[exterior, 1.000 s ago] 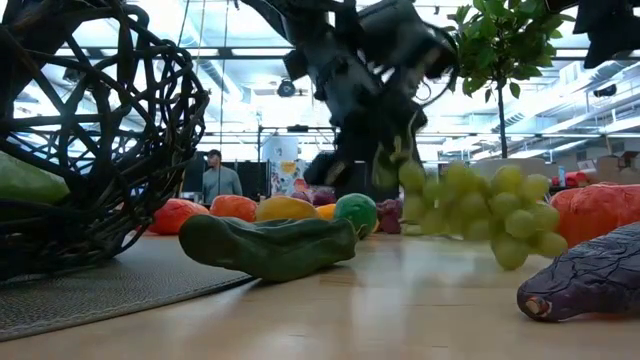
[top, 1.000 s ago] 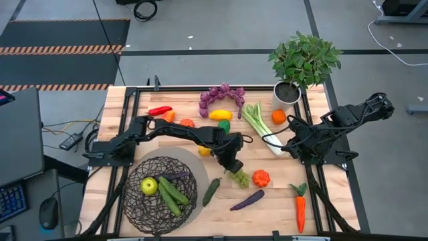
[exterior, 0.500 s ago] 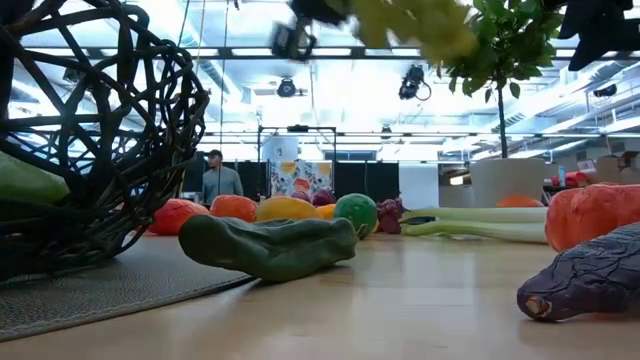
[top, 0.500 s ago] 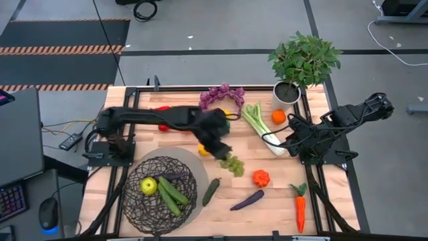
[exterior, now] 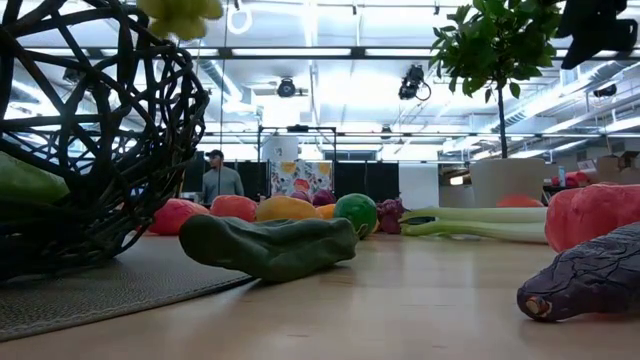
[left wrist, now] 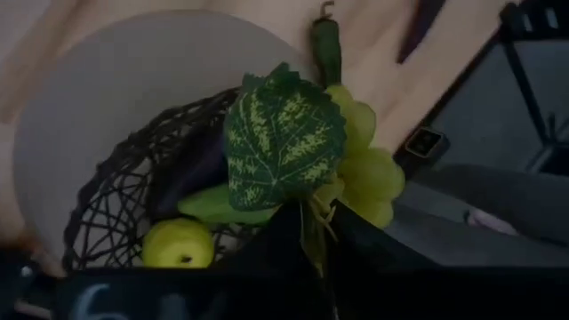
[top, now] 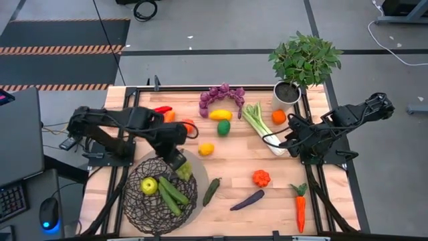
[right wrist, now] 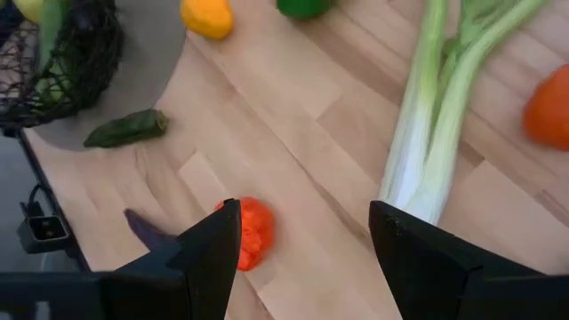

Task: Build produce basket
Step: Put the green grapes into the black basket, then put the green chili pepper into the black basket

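Observation:
The dark wire basket (top: 160, 194) stands on a grey round mat at the near left and holds a yellow-green apple (top: 149, 185), cucumbers (top: 172, 194) and a purple eggplant. My left gripper (top: 176, 159) hangs over the basket's far right rim, shut on a bunch of green grapes (top: 184, 171) with a leaf (left wrist: 283, 142). In the low view the grapes (exterior: 182, 14) show at the top, above the basket (exterior: 90, 150). My right gripper (right wrist: 307, 258) waits open at the right, above the wood between the celery (right wrist: 444, 124) and an orange fruit (right wrist: 249, 233). My left gripper pinches the grapes' stem (left wrist: 313, 220) between its two fingers, at the top of the bunch just under the leaf. The fingers come from above, slanting down. The bunch hangs below them, clear of the table and over the basket's rim.
More produce lies on the table: purple grapes (top: 222, 94), lemon (top: 220, 114), green pepper (top: 224, 126), yellow fruit (top: 206, 148), celery (top: 262, 124), orange (top: 278, 116), dark green vegetable (top: 212, 191), eggplant (top: 247, 199), carrot (top: 300, 209). A potted plant (top: 304, 63) stands far right.
My left gripper has risen and swung from the table's middle toward the left, to above the basket's rim. The green grapes, which it held low over the table, have gone with it and now hang high over the basket.

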`<move>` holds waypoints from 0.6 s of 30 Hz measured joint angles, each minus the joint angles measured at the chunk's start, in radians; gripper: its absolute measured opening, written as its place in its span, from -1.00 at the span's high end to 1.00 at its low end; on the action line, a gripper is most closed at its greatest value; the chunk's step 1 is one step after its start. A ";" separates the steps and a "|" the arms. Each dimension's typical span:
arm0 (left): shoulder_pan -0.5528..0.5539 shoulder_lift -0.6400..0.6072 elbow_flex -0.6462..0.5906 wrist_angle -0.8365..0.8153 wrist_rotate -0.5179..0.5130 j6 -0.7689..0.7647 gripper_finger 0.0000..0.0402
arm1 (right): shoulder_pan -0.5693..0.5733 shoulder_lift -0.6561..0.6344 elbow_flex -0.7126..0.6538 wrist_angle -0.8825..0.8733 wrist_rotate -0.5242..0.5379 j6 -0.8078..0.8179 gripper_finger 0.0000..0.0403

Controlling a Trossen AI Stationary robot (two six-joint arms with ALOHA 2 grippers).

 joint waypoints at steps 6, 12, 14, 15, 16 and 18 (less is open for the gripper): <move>-0.102 0.004 -0.048 -0.089 -0.047 -0.148 0.51 | 0.006 -0.011 0.000 0.041 -0.020 -0.070 -0.25; -0.220 0.007 -0.149 -0.037 -0.001 -0.356 0.01 | 0.032 -0.034 0.000 0.138 -0.044 -0.174 -0.25; -0.244 0.007 -0.162 0.034 -0.002 -0.429 -0.14 | 0.042 -0.042 0.000 0.159 -0.043 -0.200 -0.25; -0.245 0.007 -0.167 0.080 -0.012 -0.461 -0.20 | 0.046 -0.044 0.000 0.163 -0.042 -0.210 -0.25; -0.245 0.007 -0.167 0.124 -0.032 -0.488 -0.25 | 0.050 -0.045 0.000 0.164 -0.038 -0.219 -0.25; -0.234 0.007 -0.167 0.206 -0.078 -0.531 -0.32 | 0.060 -0.049 0.000 0.176 -0.038 -0.241 -0.25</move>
